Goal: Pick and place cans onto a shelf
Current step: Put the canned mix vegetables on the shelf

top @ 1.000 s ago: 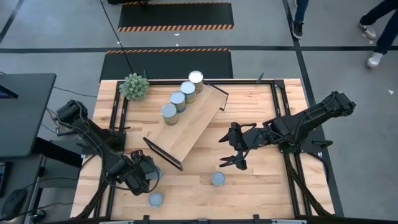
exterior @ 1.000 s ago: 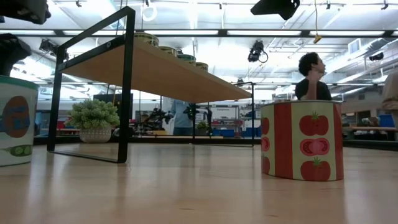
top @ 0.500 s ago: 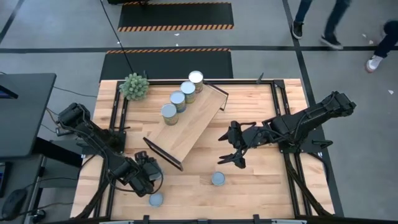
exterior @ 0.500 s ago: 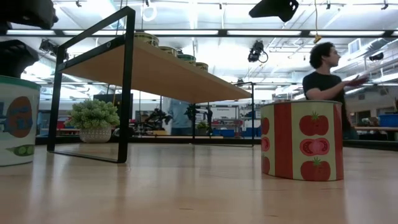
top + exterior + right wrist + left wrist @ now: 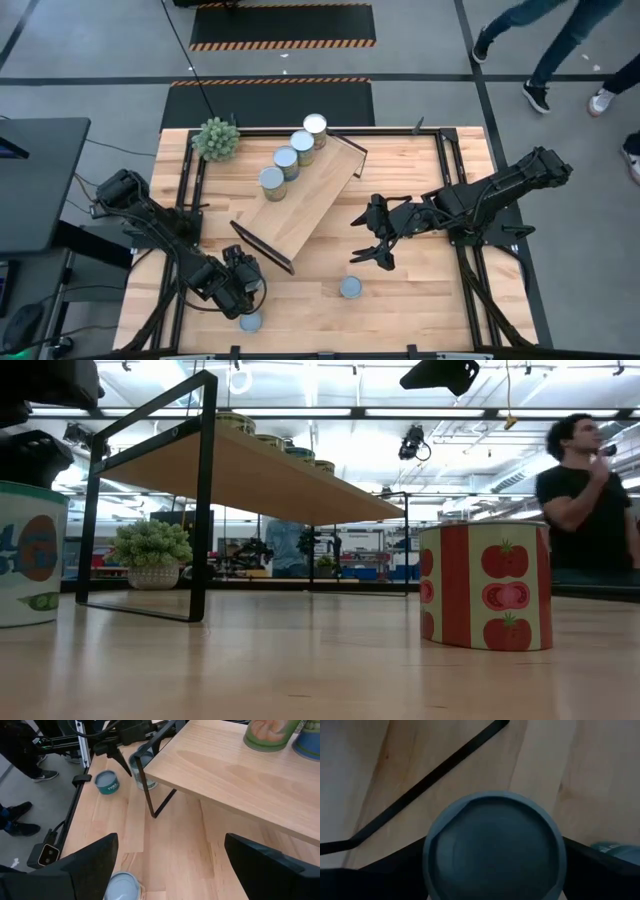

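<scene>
Here the desk (image 5: 420, 190) is a butcher-block top of pale wood strips, and the shelf (image 5: 305, 200) standing diagonally on it is a smooth light-wood board on thin black metal end frames. Four cans (image 5: 295, 148) stand in a row along its far edge. The left end effector (image 5: 240, 285) is closing on a can (image 5: 494, 845) near the shelf's front frame; another can (image 5: 250, 320) stands just beside it on the desk. The right end effector (image 5: 372, 255) hovers spread above the desk, near the tomato-label can (image 5: 350, 287). The cans are rigid metal cylinders with smooth, probably slippery printed sides and round rimmed tops; they likely carry moderate weight. Grip across the side wall at mid-height, keeping the can upright.
</scene>
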`<control>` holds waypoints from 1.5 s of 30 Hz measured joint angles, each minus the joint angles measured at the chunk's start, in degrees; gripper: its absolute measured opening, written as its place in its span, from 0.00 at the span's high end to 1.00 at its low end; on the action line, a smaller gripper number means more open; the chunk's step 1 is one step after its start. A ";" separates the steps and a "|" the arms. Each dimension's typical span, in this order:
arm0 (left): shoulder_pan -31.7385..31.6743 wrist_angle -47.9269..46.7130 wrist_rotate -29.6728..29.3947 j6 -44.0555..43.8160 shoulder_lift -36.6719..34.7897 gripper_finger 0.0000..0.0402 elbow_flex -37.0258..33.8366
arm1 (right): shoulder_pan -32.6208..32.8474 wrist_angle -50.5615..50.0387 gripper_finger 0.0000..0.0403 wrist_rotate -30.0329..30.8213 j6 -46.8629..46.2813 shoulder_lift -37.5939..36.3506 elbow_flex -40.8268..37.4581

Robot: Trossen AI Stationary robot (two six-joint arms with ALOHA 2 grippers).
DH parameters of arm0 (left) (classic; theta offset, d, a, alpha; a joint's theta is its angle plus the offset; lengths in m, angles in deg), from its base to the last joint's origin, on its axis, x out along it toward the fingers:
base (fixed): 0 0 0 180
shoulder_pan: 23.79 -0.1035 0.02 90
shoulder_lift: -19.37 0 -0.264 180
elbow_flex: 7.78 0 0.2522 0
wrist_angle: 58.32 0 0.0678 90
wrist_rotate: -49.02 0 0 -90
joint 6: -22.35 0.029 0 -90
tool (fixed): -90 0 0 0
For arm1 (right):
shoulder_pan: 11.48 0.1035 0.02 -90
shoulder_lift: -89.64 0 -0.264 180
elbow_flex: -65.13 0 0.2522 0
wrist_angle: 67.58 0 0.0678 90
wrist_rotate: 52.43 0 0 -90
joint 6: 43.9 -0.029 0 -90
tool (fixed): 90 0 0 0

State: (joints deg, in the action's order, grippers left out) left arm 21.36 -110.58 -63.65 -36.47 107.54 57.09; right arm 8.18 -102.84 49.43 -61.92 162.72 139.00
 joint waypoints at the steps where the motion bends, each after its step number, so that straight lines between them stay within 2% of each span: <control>1: 0.02 0.34 0.00 0.00 0.09 0.14 0.00 | 0.00 0.01 0.07 0.00 -0.01 0.00 0.00; 7: -0.26 1.51 0.03 -0.14 0.38 0.29 0.00 | 0.00 0.01 0.07 0.00 -0.01 0.00 0.00; 13: -0.42 0.27 3.92 -0.77 0.26 0.29 1.19 | 0.00 0.00 0.07 -0.01 0.13 0.00 0.00; 20: -0.64 -6.03 10.90 5.44 -0.49 0.29 10.66 | -0.06 0.00 0.07 -0.01 0.17 0.00 0.00; 26: -3.34 -12.75 15.39 10.00 -0.49 0.29 21.28 | -0.88 0.00 0.07 -0.02 0.43 0.00 0.00; 37: -11.30 -13.68 28.31 15.92 -0.49 0.29 34.21 | -1.77 -0.03 0.07 -0.04 3.19 -0.12 0.00; 45: -18.73 -13.94 30.43 19.37 -0.53 0.29 39.93 | -1.86 -1.47 0.07 -0.02 3.19 -3.14 0.00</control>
State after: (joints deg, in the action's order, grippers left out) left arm 2.62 -124.52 -33.22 -17.10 107.01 97.02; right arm 6.32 -104.30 49.41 -58.73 159.58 139.00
